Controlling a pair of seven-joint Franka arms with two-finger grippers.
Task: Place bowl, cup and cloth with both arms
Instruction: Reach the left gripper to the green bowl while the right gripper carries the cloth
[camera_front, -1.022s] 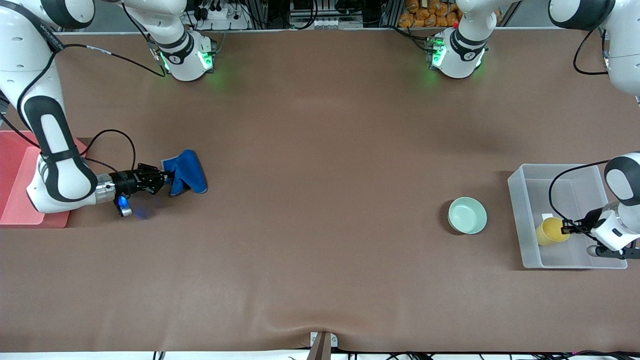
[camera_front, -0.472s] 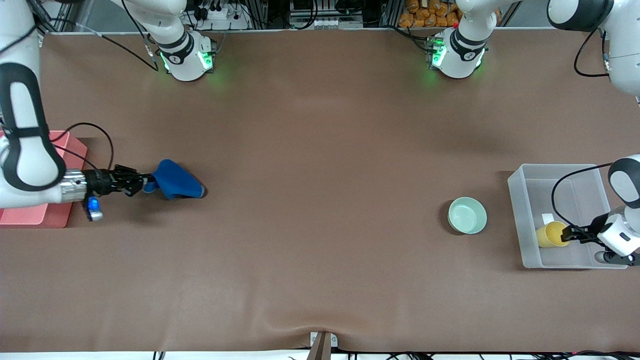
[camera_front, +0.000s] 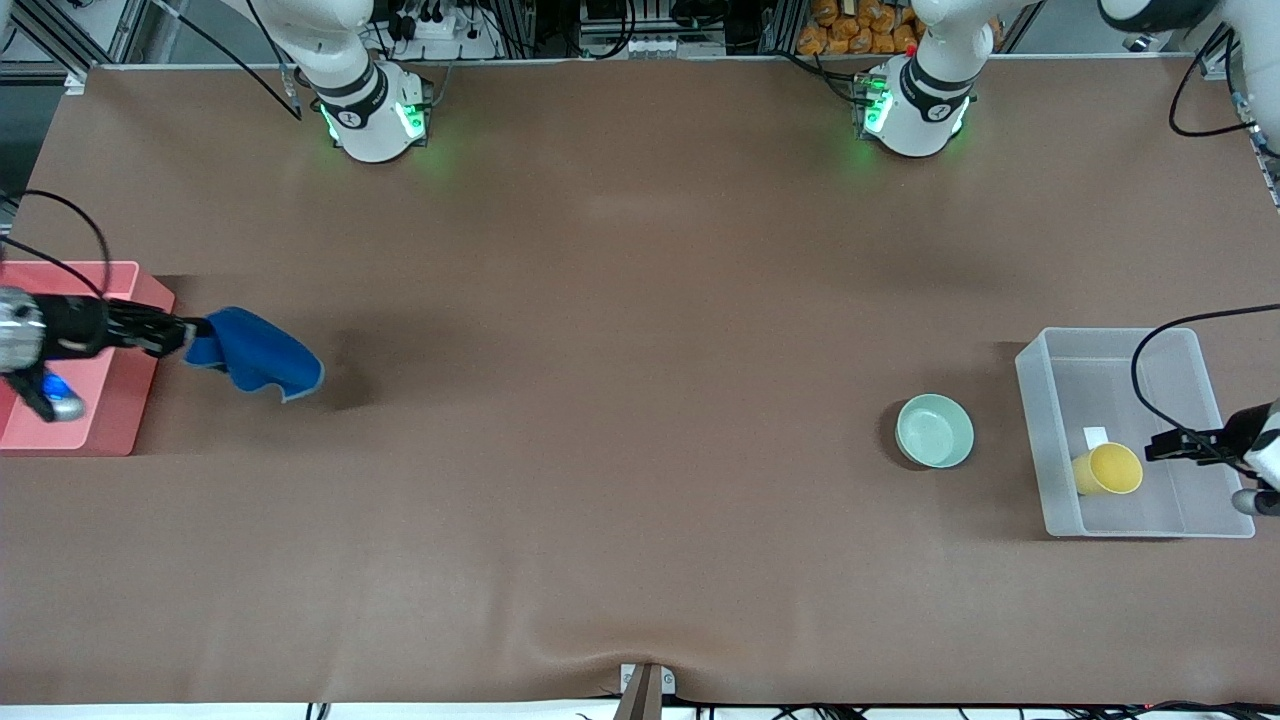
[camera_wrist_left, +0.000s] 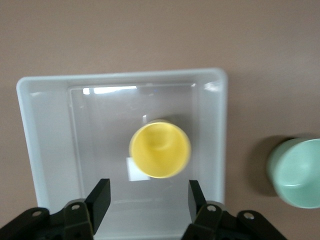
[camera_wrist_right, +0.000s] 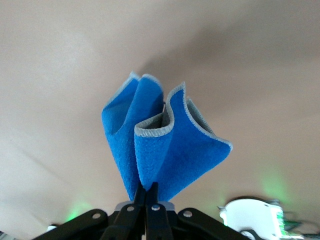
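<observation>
Compared with the frames just before, we see the right claw (camera_front: 185, 335) drawn farther toward the right arm's end of the surface (camera_front: 620, 400), its fingers pinched tight on one corner of the cloth (camera_front: 252, 352), which now hangs clear above the surface just beside the pink tray (camera_front: 120, 400) instead of trailing on it. The left claw (camera_front: 1160, 448) has let go of the cup (camera_front: 1108, 468) and backed away from it; we see its fingers (camera_wrist_left: 100, 196) spread wide and empty over the clear bin (camera_front: 1120, 520). The cup stands upright in the bin, next to a small white label (camera_front: 1096, 436) on the bin's floor. The bowl (camera_front: 934, 431) sits where it was, on the surface just beside the bin. Most of the right arm now lies outside the front view, so only its wrist and claw show; in the right wrist view the closed fingertips show in front of the cloth's lower end. The left arm is likewise cut off at the frame edge.
</observation>
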